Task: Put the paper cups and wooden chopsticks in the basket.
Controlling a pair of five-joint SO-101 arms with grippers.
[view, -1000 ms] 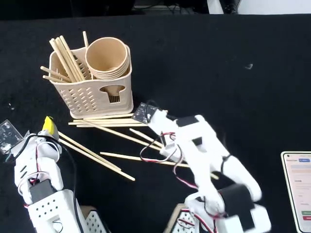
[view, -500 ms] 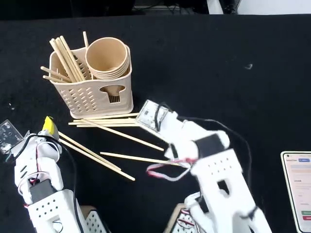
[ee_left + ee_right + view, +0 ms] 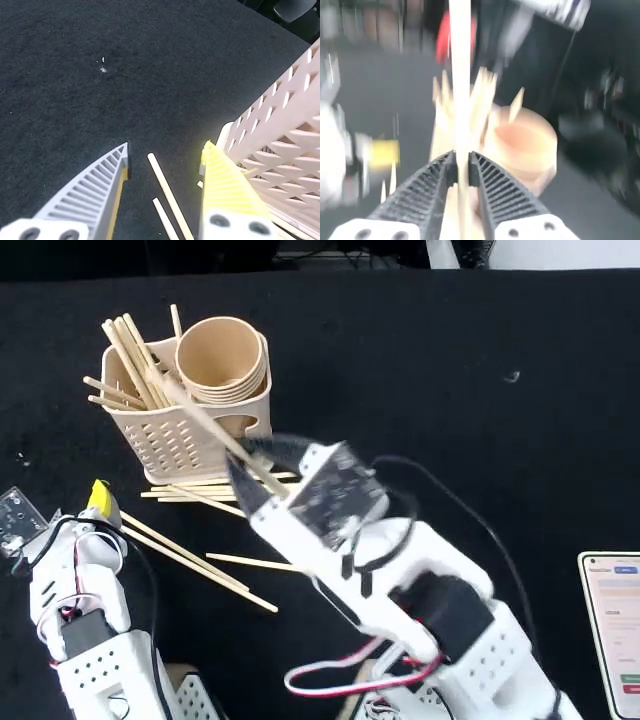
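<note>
The pale slotted basket [image 3: 195,440] stands at the back left, holding a stack of paper cups [image 3: 222,358] and several wooden chopsticks [image 3: 130,365]. My right gripper [image 3: 257,478] hangs above the table just in front of the basket, shut on one chopstick [image 3: 200,420] that slants up toward the basket's rim. The right wrist view shows the same grip [image 3: 461,167], the stick [image 3: 461,75] rising between the jaws, with the cups [image 3: 525,140] behind. My left gripper [image 3: 165,155] is open low at the basket's left corner, over two loose chopsticks [image 3: 167,192].
More chopsticks lie on the black table in front of the basket: a bundle along its base [image 3: 200,490], a long pair [image 3: 185,555] and a single one [image 3: 255,562]. A phone [image 3: 612,630] lies at the right edge. The basket wall [image 3: 280,125] is close beside the left gripper.
The right arm has risen from the table with a chopstick in its jaws and swung up toward the basket. The left arm has not moved.
</note>
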